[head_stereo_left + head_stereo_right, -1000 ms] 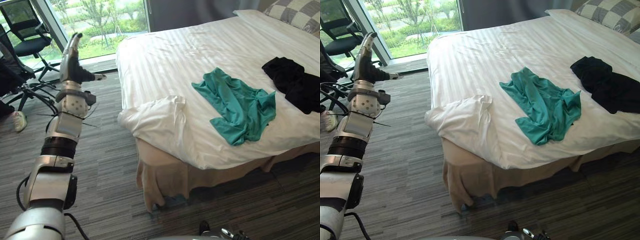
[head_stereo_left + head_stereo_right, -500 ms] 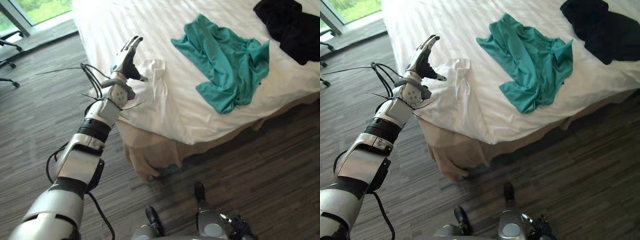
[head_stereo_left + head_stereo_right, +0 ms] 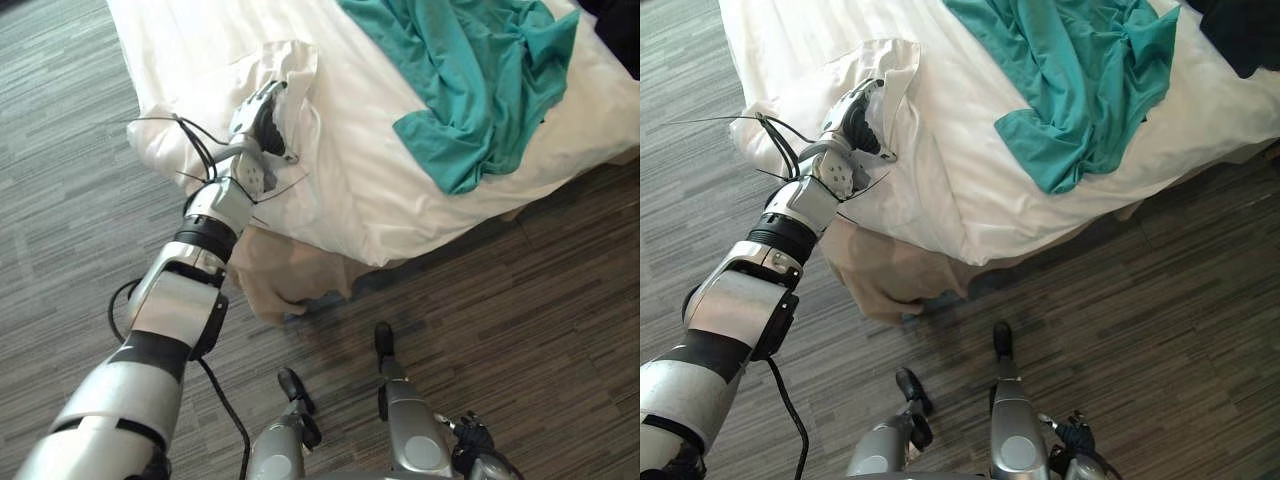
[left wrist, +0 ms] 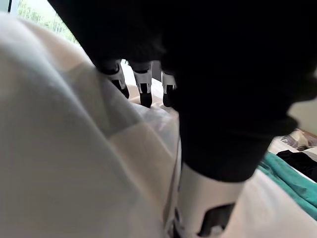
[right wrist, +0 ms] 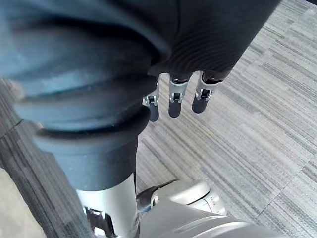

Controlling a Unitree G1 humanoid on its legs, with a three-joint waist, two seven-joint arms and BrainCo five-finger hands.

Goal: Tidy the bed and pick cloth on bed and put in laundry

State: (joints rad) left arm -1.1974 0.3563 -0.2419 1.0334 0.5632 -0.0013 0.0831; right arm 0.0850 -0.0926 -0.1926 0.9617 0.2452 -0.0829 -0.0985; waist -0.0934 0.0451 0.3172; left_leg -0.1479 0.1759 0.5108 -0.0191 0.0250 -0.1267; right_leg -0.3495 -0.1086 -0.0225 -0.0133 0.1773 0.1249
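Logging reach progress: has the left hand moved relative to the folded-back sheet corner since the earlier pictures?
Yes. The left hand has come from over the floor, clear of the bed, up to the folded-back sheet corner.

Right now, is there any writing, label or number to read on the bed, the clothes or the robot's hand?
None: no readable text shows on the white sheet, the teal garment, the black garment, the carpet or the left hand.
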